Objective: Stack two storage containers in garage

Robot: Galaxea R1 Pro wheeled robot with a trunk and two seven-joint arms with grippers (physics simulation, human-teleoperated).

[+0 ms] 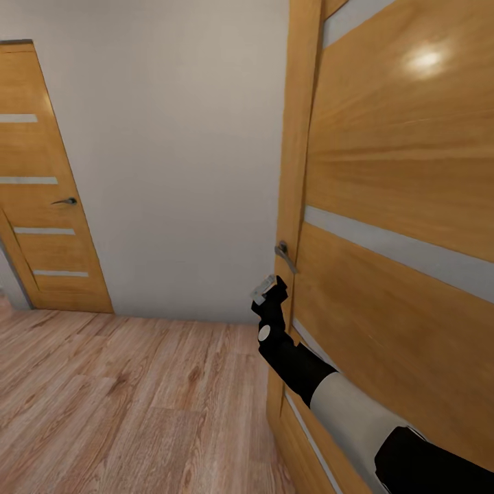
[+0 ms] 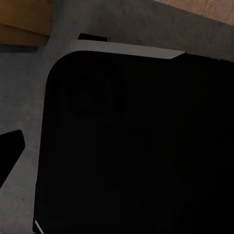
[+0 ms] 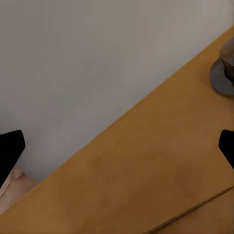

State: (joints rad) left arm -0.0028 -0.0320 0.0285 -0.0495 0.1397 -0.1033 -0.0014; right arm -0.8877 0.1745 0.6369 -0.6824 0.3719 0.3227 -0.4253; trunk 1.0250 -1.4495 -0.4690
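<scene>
The two storage containers are out of view. My right arm reaches forward along a wooden panel door [image 1: 398, 206] at the right. Its gripper [image 1: 269, 287] hovers just below and left of the grey lever handle [image 1: 284, 255], apart from it. In the right wrist view the right gripper [image 3: 117, 148] is open, with nothing between its fingertips [image 3: 9, 151]; the door frame lies before it and the handle [image 3: 223, 70] is off to one side. In the left wrist view one fingertip [image 2: 9, 148] stands wide to the side, beside my own dark body [image 2: 136, 146].
A second wooden panel door [image 1: 48, 206] with a dark handle [image 1: 66, 201] stands shut at the far left. A plain pale wall [image 1: 185, 151] runs between the doors. Light wood-plank floor [image 1: 123, 405] spreads below.
</scene>
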